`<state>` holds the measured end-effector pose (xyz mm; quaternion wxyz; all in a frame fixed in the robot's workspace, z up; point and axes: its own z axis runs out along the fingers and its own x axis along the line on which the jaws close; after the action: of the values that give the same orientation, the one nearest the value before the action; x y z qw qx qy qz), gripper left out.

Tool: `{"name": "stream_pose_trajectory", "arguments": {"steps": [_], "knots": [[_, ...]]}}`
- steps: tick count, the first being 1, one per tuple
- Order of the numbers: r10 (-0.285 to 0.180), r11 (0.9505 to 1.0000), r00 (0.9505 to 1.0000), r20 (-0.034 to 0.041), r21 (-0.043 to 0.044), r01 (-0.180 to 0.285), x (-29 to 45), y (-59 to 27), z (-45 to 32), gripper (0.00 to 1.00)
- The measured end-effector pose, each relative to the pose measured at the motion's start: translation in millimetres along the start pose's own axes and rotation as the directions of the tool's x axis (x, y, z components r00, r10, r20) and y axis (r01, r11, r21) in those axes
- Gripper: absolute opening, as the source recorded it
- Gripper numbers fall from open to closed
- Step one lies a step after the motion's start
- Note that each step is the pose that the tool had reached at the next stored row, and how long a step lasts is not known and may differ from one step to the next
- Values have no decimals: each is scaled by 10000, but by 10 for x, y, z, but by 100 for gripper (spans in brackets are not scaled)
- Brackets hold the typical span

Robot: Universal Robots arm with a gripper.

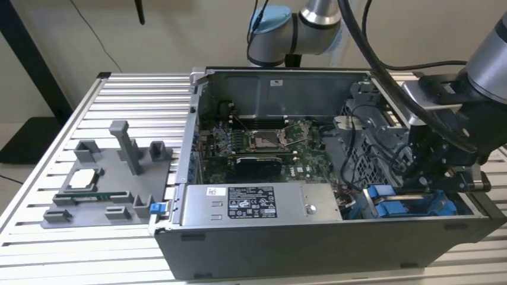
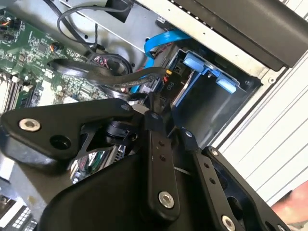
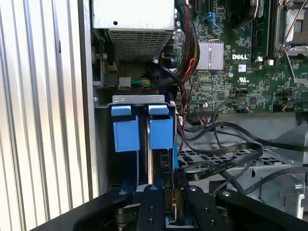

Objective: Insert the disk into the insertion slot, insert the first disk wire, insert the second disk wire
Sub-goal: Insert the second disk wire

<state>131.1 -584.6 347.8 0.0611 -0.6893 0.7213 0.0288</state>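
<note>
Low in the right of the exterior view, the gripper point(image 1: 428, 187) reached down into the case point(image 1: 317, 249), over the blue-tabbed slot point(image 1: 396, 205) of the drive cage. The case lay open on the slatted surface point(image 1: 47, 178).

In the first wrist view the disk point(image 3: 164, 163) appeared to sit already in the slot point(image 3: 139, 99), its dark end showing below the right-hand blue tab, in the lower middle of the frame. In the second wrist view the same end point(image 2: 171, 86) lay just above the fingers point(image 2: 155, 130). They stood close together and seemed closed on the end of a black wire point(image 2: 96, 70), which curved in from the upper left of the frame toward the fingertips. This looked like a wire going in, though the plug itself was mostly hidden.

Several things could go wrong. A tilted plug could jam against the disk's socket or bend it. Loose cables crowded beside the cage could snag the gripper point(image 2: 161, 108). A thin hold could let the wire slip or twist under a push.
</note>
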Motion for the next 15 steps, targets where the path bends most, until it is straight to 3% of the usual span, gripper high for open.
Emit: {"name": "stream_pose_trajectory", "arguments": {"steps": [5,9,11,15], "knots": [[2,10000,10000,-3,-26,-2,-8,-3,-63,100],[4,10000,10000,-3,-33,-4,-8,-5,-63,100],[12,9999,10000,-42,-114,-13,-12,-12,-82,100],[16,9999,10000,-50,-137,-16,-33,-18,-239,100]]}}
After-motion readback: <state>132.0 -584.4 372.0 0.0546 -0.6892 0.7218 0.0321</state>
